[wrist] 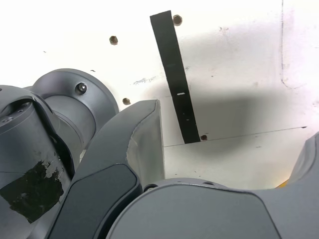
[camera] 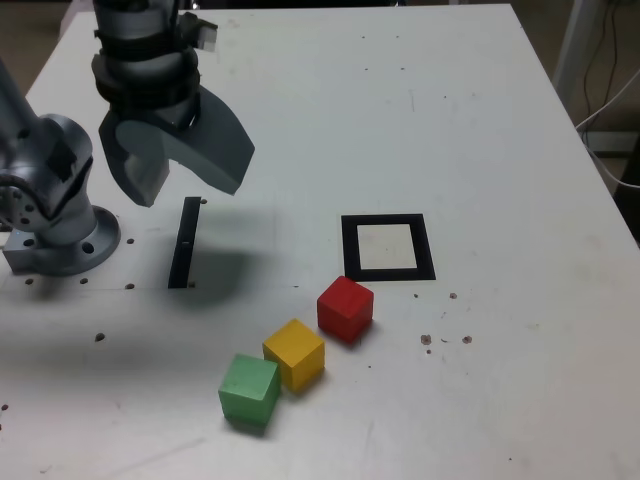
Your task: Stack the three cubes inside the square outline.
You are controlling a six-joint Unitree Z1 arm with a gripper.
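White and lightly speckled, the surface (camera: 480,120) fills nearly the whole exterior view, with a strip of floor and some cables past its far right corner. Your pincer (camera: 178,172) hangs above the surface at the exterior view's upper left, its two dark grey jaws spread apart and holding nothing. Just beside it, toward the exterior view's left, sits the arm's round grey base (camera: 60,235), bolted to the surface. Below the jaws lies a narrow black strip (camera: 185,242), flat on the surface; the wrist view shows that same strip (wrist: 175,79) running between the two jaws, with the pincer's shadow falling across it and a few small screw holes nearby.

Further out, toward the exterior view's right, you have the square outline (camera: 348,250), a thick black frame with a pale centre and nothing inside it. Near its lower left corner rests the red cube (camera: 345,309), close to the frame but outside it. The yellow cube (camera: 294,354) comes next, just beside the red one, and the green cube (camera: 249,391) sits just beside the yellow, nearest the camera. The three form a diagonal row, none stacked. Nothing stands between the pincer and the cubes except the flat strip, and the ground between cubes and outline is bare apart from small dark flecks
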